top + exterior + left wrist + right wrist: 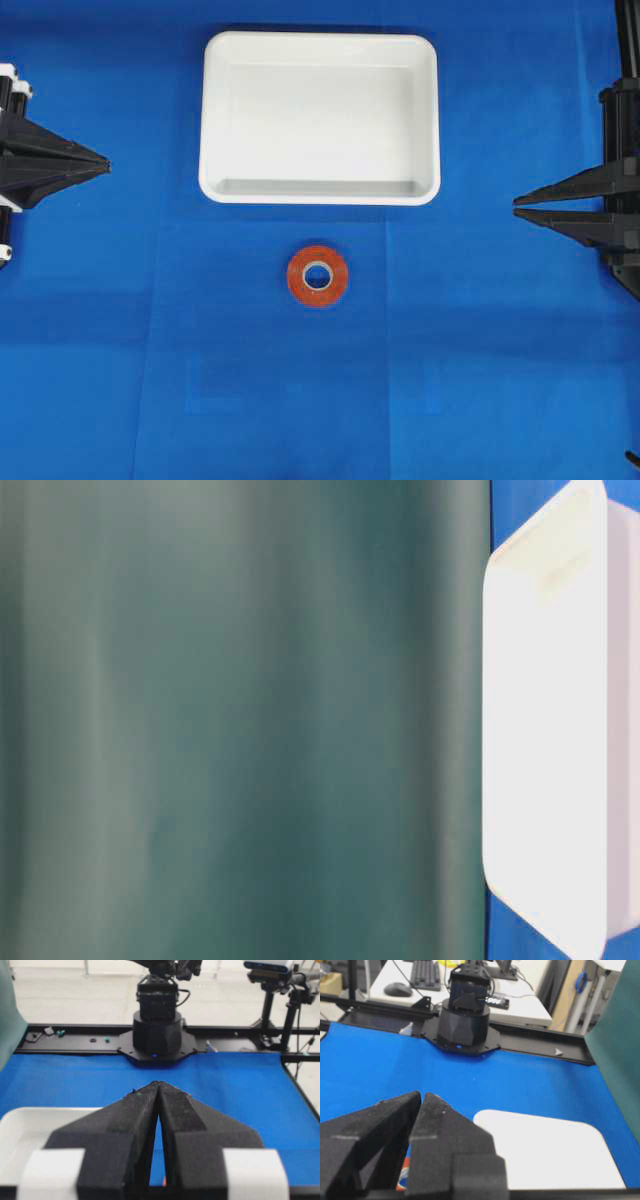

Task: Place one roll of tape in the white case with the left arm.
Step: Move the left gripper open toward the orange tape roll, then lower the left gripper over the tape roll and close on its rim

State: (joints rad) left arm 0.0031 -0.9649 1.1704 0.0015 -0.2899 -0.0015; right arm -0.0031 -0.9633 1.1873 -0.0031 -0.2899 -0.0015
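The orange-red roll of tape [318, 276] lies flat on the blue cloth, just in front of the white case [320, 195], which has nothing in it. My left gripper [106, 165] rests at the far left edge, shut and holding nothing, well away from both. In the left wrist view its tips [158, 1083] meet, with the white case [20, 1130] low on the left. My right gripper [516, 206] sits at the far right, slightly open with nothing in it. In the right wrist view the right gripper [421, 1094] has a sliver of the roll of tape [404, 1175] showing between its fingers and the white case [545, 1150] to the right.
A dark green backdrop [240, 720] fills most of the table-level view, with the white case [545, 730] at its right. The opposite arm bases [156, 1030] [465, 1020] stand at the table's ends. Blue cloth [150, 380] covers the table.
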